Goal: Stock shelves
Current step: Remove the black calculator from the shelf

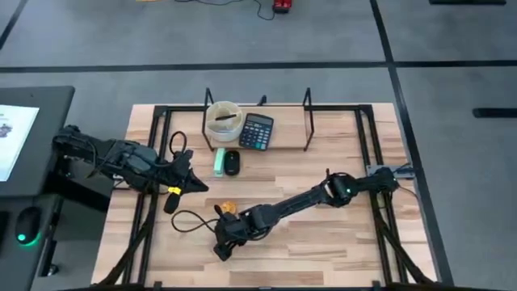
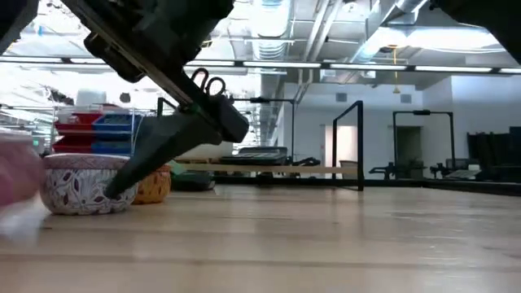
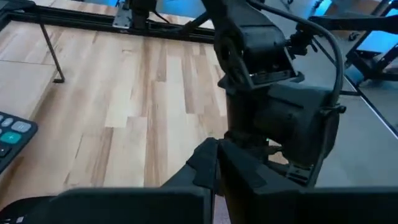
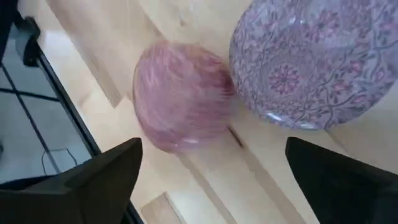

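Observation:
The shelves (image 1: 288, 129) stand at the table's far edge, a low plank between black uprights (image 2: 360, 146). On the plank sit a pale bowl (image 1: 222, 120) and a calculator (image 1: 257, 131). My right gripper (image 1: 220, 247) is open near the table's front (image 4: 212, 144), pointing down. Before it a patterned bowl (image 4: 317, 59) stands on the table beside a pink round thing (image 4: 181, 96); neither is between the fingers. In the low view one dark finger (image 2: 142, 159) slants down in front of this bowl (image 2: 77, 185). My left gripper (image 1: 194, 179) hovers at the left, shut and holding nothing (image 3: 219, 163).
In front of the shelves lie a green block (image 1: 219, 161) and a black mouse (image 1: 232, 162). An orange thing (image 1: 229, 208) sits by the right arm's wrist, and a black cable (image 1: 184, 220) loops on the table. Bare wood (image 1: 323, 242) spreads at the right front.

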{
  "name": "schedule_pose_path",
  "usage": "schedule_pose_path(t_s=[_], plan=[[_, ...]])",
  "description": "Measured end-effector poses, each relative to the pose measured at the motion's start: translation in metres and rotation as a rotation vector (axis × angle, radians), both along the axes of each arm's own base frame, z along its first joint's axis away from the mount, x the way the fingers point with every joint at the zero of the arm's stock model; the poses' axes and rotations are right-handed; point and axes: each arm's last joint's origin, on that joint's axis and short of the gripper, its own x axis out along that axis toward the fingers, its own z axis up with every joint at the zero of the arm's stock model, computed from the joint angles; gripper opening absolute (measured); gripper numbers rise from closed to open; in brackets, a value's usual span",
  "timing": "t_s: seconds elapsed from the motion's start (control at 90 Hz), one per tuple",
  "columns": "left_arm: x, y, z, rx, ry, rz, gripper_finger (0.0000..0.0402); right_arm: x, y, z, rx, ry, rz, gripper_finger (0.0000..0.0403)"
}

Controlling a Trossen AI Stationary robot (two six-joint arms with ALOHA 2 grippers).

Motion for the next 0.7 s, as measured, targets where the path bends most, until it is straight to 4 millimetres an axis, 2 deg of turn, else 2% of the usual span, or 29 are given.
schedule_pose_path(t_s=[0.156, 0.344, 0.489, 0.7], plan=[[-0.001, 0.0, -0.003, 0.012, 0.033, 0.0, 0.0, -0.009, 0.011, 0.021, -0.029, -0.046, 0.073, 0.0369], [-0.001, 0.0, -0.004, 0.007, 0.039, -0.001, 0.0, -0.041, 0.024, 0.055, -0.14, 0.035, 0.012, 0.0343], [-0.001, 0.0, -0.003, 0.002, 0.037, 0.001, 0.0, -0.067, 0.013, 0.091, -0.242, 0.086, -0.054, 0.0319], [0.0, 0.0, -0.002, -0.01, 0.021, 0.003, 0.0, -0.092, -0.027, 0.14, -0.35, 0.12, -0.076, 0.0306]])
